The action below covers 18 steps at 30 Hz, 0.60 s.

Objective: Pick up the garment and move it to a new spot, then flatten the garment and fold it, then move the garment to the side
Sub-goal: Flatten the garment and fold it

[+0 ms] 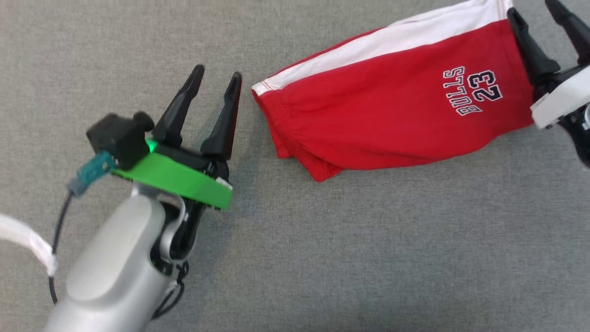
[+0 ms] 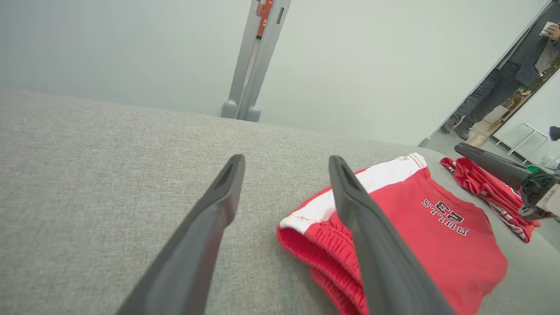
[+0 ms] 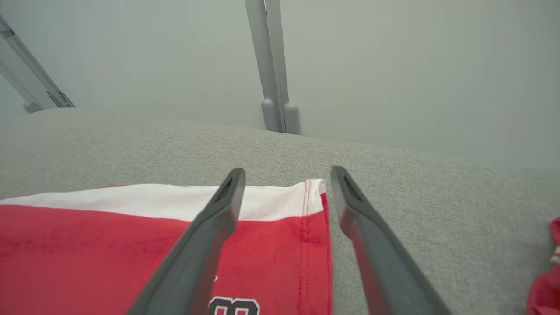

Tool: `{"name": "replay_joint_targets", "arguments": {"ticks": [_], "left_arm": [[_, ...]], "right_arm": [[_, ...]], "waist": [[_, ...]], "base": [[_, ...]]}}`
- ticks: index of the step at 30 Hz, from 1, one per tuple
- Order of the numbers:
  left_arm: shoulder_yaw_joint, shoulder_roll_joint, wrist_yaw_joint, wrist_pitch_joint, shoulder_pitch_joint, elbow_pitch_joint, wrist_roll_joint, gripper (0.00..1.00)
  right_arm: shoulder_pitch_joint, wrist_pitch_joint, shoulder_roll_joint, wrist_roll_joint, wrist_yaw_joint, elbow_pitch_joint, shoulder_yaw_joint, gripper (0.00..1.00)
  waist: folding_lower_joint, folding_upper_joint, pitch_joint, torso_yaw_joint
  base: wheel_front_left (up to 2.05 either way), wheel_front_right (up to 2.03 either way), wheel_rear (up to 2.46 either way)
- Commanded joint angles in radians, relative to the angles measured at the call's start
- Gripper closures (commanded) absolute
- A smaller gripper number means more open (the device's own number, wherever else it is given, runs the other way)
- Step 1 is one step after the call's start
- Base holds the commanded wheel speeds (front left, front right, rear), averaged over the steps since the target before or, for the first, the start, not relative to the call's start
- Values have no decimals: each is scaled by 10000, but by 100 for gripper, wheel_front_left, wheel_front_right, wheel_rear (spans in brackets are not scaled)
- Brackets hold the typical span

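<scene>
The garment (image 1: 392, 106) is a pair of red shorts with a white side stripe and "BULLS 23" print, lying folded and flat on the grey fabric surface (image 1: 322, 258). My left gripper (image 1: 217, 73) stands open just left of the waistband end, apart from the cloth, with nothing between its fingers. In the left wrist view that gripper (image 2: 286, 159) points past the garment (image 2: 420, 236). My right gripper (image 1: 531, 7) is open at the leg-hem end, at the top right. In the right wrist view its fingers straddle the hem corner of the garment (image 3: 109, 245), the gripper (image 3: 287, 171) holding nothing.
Another red cloth (image 2: 490, 192) lies bunched beyond the shorts, near my right gripper, and shows as a red edge (image 3: 547, 284). A grey post (image 2: 256, 57) stands behind the far edge of the surface. A person (image 2: 503, 78) stands in a doorway at the far right.
</scene>
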Motion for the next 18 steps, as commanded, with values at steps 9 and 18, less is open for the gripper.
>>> {"name": "replay_joint_targets", "arguments": {"ticks": [9,18], "left_arm": [[1665,-1500,1566,-78,2900,-1762,3533,0],[1864,-2488,1437,-81,4594,-2198,6065,0]], "right_arm": [[2909,-60,940,-729,-17,-389,-2409,0],[3679,538,1160,-670,-17,1058,-3439,0]], "waist": [[0,0,-1411,77],[0,0,-1475,1268]], "base": [[0,0,0],[0,0,0]]}}
